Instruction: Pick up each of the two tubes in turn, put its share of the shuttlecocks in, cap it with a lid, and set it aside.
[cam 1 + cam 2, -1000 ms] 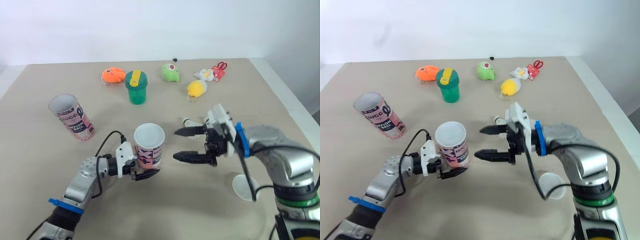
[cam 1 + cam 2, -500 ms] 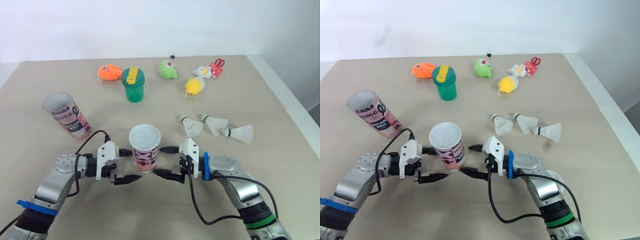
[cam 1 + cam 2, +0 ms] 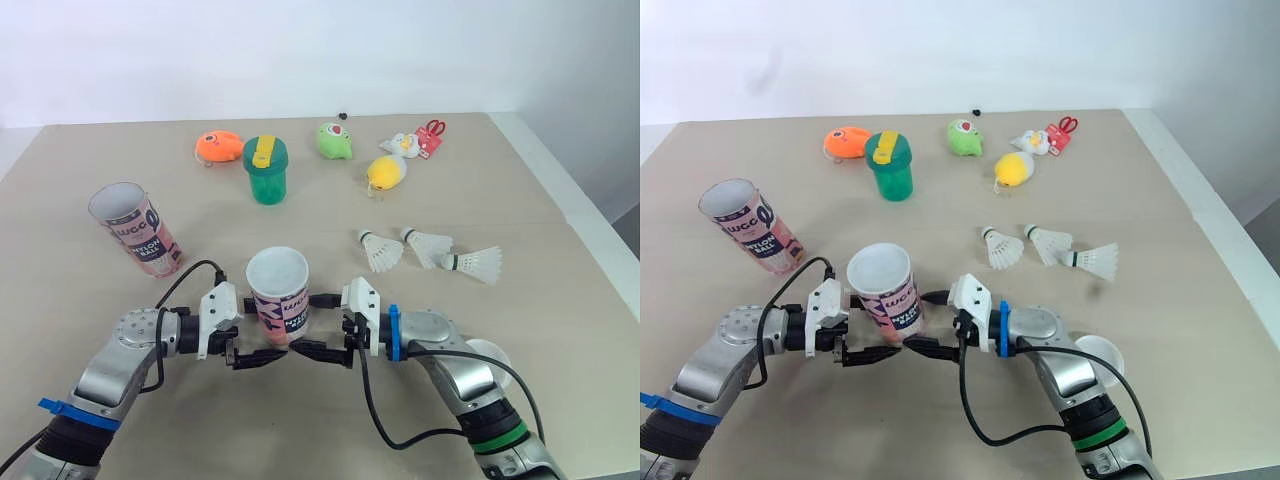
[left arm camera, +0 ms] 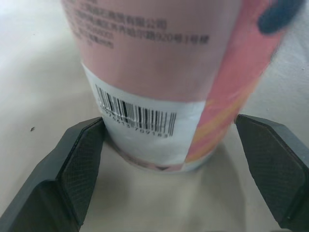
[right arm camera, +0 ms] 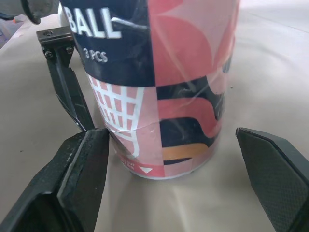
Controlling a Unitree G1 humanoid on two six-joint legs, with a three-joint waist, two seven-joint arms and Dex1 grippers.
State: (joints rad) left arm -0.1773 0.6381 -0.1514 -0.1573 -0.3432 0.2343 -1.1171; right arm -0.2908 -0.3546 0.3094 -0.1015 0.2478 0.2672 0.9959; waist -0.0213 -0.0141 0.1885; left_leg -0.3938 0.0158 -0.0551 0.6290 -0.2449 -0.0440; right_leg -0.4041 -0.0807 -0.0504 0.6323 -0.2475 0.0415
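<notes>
- Stage, by my reading: about halfway — the near tube filled and capped, not yet set aside.
- The near tube [image 3: 279,300] stands on the worktop [image 3: 560,230] in front of the robot, mouth up and leaning a little; a whitish lid closes its mouth.
- The left tool [image 3: 262,338] comes at the near tube's base from 9 o'clock. Its fingers are spread to either side of the base; in the left wrist view one finger looks to touch the tube and the other stands apart, so it is not gripped.
- The right tool [image 3: 307,323] comes from 3 o'clock and also straddles the base with its fingers apart — nothing clamped.
- The second tube [image 3: 135,230] leans at about 10 o'clock from the near tube, well apart, open and uncapped.
- Three shuttlecocks [image 3: 428,245] lie loose in a row at about 2 o'clock from the near tube.
- One white lid [image 3: 490,353] lies flat at about 4 o'clock, beside the right forearm; the other lid is on the near tube.
- Left to do, as I judge it: set the capped near tube aside, then load, cap and set aside the second tube.
</notes>
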